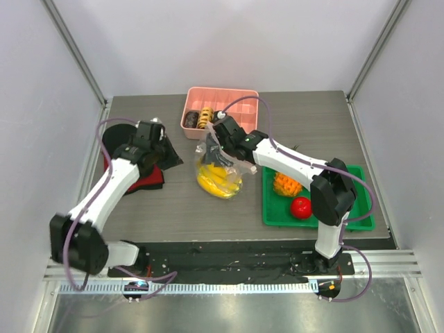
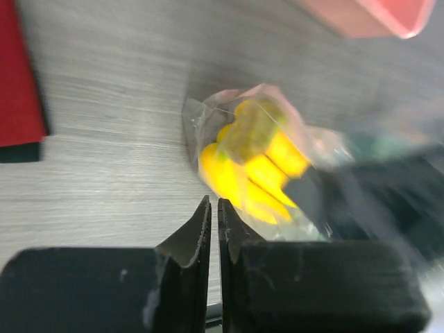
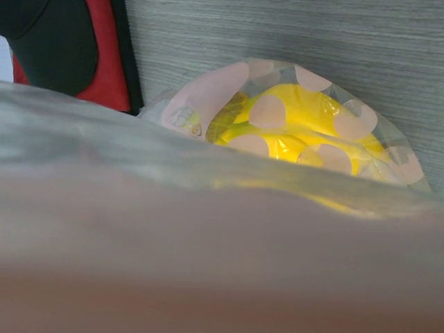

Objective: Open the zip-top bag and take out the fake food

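Note:
The zip-top bag (image 1: 220, 173) hangs upright mid-table with yellow bananas (image 1: 216, 182) in its bottom. My right gripper (image 1: 214, 144) is at the bag's top edge. In the right wrist view blurred plastic covers its fingers, and above that the bag (image 3: 347, 118) and bananas (image 3: 305, 111) show. My left gripper (image 1: 166, 147) is left of the bag, apart from it. Its jaws (image 2: 213, 202) are shut with nothing between them, pointing at the bag (image 2: 208, 114) and bananas (image 2: 243, 184). An orange pineapple (image 1: 286, 184) and a red round fruit (image 1: 300, 207) lie in the green tray (image 1: 350, 215).
A pink compartment tray (image 1: 236, 100) with yellow and dark doughnut rings (image 1: 200, 116) stands at the back, just behind the bag. A red and black object (image 1: 142, 179) lies at the left under my left arm. Grey walls close in three sides.

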### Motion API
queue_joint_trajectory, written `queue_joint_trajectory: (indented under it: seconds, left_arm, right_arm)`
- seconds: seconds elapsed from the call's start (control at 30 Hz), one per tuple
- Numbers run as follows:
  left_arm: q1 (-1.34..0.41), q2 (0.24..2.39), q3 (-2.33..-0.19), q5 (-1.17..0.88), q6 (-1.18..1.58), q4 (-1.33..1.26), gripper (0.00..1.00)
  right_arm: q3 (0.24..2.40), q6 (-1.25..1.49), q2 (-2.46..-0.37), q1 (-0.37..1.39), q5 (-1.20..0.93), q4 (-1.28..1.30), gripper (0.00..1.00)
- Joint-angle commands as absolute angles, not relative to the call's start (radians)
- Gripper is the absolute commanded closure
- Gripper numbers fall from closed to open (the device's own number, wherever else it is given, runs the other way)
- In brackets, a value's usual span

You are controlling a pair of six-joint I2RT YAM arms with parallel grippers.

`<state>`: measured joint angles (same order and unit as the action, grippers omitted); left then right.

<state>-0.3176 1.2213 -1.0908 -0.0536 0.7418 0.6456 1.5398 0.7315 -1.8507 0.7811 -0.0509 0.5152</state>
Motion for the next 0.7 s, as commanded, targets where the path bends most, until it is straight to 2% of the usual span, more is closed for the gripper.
queue_joint_trajectory:
  seconds: [0.0,0.23,0.67]
  left_arm:
    - [-0.232,1.417,-1.135,-0.277,0.778,0.508,0.94]
    - [-0.222,1.584,-1.146,-0.357,0.77,0.359,0.96]
    - [-0.276,1.687,-1.103,-0.498,0.822,0.17,0.96]
  right_arm:
    - [1.552,0.715,-1.833,0.775,-0.118,0.482,0.43]
    - [1.601,0.673,-1.894,0.769,-0.152,0.469,0.38]
    - [1.601,0.637,-1.937,0.764,-0.11,0.407,0.35]
